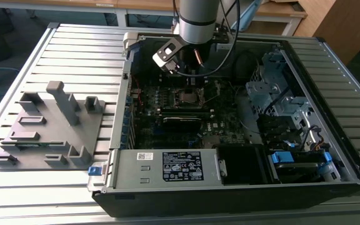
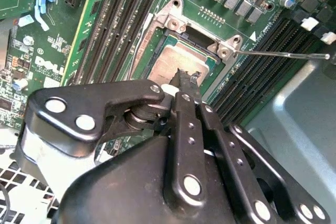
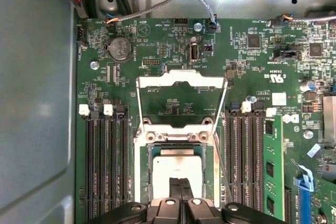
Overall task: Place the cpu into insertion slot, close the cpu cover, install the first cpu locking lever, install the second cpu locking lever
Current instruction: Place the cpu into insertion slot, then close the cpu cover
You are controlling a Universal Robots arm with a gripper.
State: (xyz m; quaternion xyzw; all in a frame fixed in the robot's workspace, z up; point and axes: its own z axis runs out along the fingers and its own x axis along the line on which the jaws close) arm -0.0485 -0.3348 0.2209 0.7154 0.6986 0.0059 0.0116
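The gripper (image 3: 181,182) has its 2 fingers pressed together with nothing between them, tips just above the cpu (image 3: 178,163). The chip lies flat inside the insertion slot (image 3: 138,171). Beyond it the cpu cover (image 3: 181,81) stands swung open, and 1 thin locking lever (image 2: 283,54) juts free beside the socket. The chip looks light, stiff and fragile, best held by 2 opposite edges. The cover seems thin, springy metal, easiest handled at its free edge.
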